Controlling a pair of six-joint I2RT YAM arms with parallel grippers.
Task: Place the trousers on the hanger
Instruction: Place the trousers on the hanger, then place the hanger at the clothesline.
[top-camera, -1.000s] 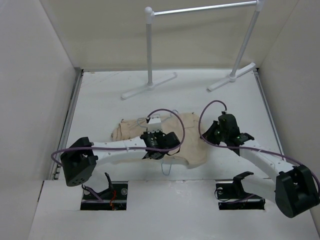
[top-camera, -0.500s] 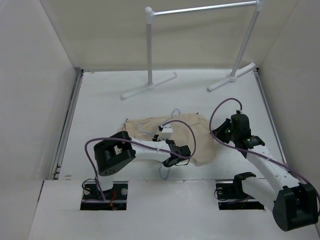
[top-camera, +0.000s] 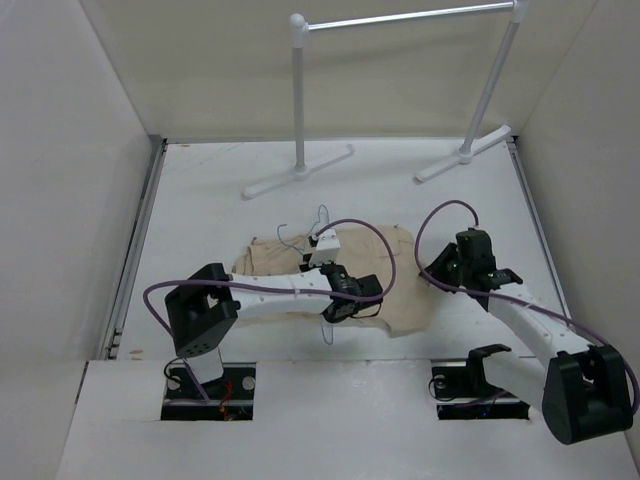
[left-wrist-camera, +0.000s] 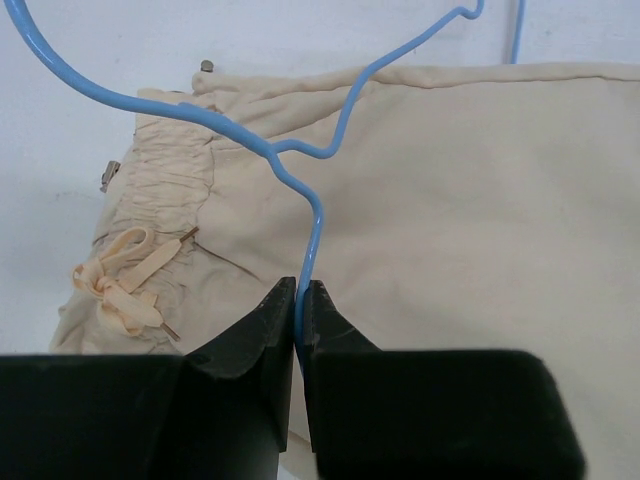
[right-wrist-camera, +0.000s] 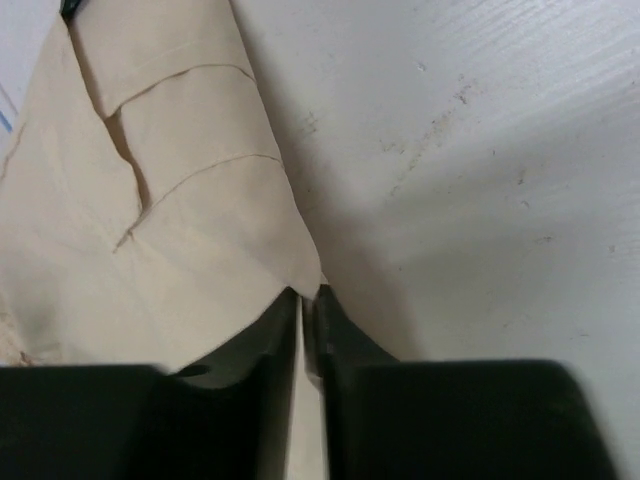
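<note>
The beige trousers (top-camera: 405, 290) lie crumpled flat on the white table, waistband and drawstring bow (left-wrist-camera: 115, 290) toward the left. A thin blue wire hanger (left-wrist-camera: 312, 225) lies over them, its hook (top-camera: 320, 214) sticking out past their far edge. My left gripper (top-camera: 350, 300) sits over the trousers, shut on the hanger's wire (left-wrist-camera: 300, 295). My right gripper (top-camera: 436, 272) is at the trousers' right edge. In the right wrist view its jaws (right-wrist-camera: 308, 296) stand only a sliver apart, pinching a corner of the cloth (right-wrist-camera: 190, 200).
A white-posted clothes rack (top-camera: 298, 100) with a metal bar (top-camera: 400, 18) stands at the back, its feet (top-camera: 300, 172) (top-camera: 465, 150) on the table. White walls close in on the left and right. Purple cables loop off both arms over the garment.
The left arm has swung and turned the hanger, so its hook now points farther left and back. The right gripper has shifted a little to the right, pulling the trousers' right edge with it.
</note>
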